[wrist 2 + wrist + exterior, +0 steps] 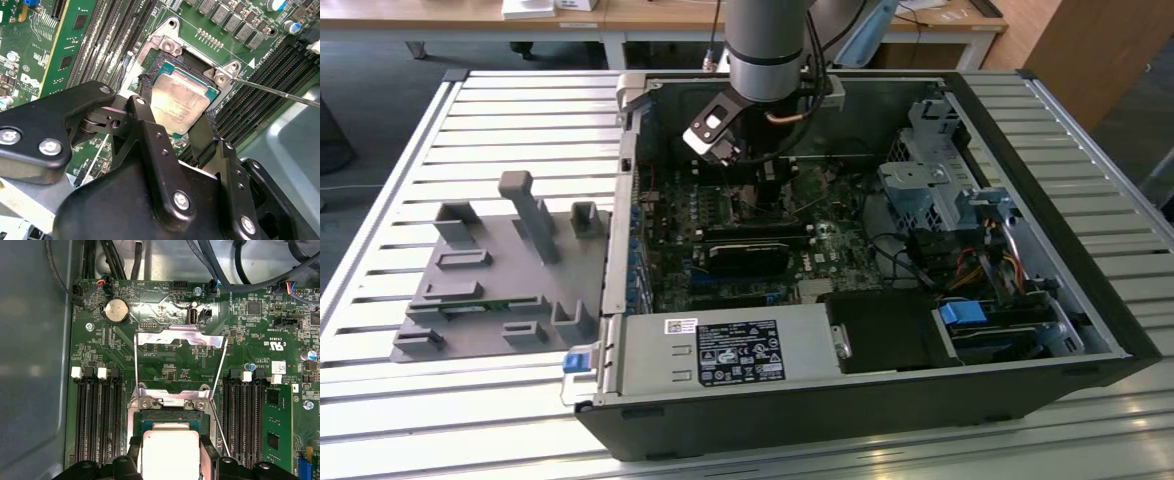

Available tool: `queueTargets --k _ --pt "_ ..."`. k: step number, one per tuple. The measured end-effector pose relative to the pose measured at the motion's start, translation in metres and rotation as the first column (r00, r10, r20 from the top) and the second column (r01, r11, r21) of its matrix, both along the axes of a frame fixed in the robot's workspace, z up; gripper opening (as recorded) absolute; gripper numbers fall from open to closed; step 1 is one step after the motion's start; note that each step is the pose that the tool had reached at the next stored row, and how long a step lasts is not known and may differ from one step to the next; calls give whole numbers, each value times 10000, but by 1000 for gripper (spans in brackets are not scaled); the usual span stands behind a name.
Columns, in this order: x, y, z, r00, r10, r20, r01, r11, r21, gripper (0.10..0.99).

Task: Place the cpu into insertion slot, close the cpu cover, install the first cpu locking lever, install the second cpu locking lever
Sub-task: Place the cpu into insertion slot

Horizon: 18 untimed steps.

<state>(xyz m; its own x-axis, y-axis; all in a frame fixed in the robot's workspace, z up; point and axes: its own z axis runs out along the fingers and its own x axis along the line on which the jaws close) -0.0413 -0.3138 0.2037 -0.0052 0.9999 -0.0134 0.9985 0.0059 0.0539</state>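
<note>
The arm (774,50) drops into the open case (854,410) from twelve o'clock in the exterior view, and the gripper (178,100) sits low over the board (834,250). In the second wrist view its two black fingers (145,102) are clenched on opposite edges of the cpu (182,95), grasping it. The cpu lies flat in the slot (170,415), silver top up, with the teal edge of its base showing inside the slot's black rim. The cover (180,338) is swung back open on its hinge at the slot's edge, so nothing lies over the chip. A thin wire lever (280,92) juts from the hinge bracket (220,75) and slants across the memory slots (245,415) beside the socket. More memory slots (97,415) flank the other side, so the fingers work in a narrow lane between the two banks. A coin cell (116,311) and a loop of cables (240,265) lie beyond the cover. In the exterior view a black card (747,255) crosses the board just at six o'clock from the gripper. The power supply (720,350) is farther at six, and a drive cage (921,190) stands at three. Outside the case at nine o'clock, a grey fixture (494,270) rests on the slatted table (520,100).
</note>
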Motion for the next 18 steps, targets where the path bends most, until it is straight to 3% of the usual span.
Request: queueTargets --k 18 --pt "14 0 -70 10000 -1 -2 1 10000 -5 541"
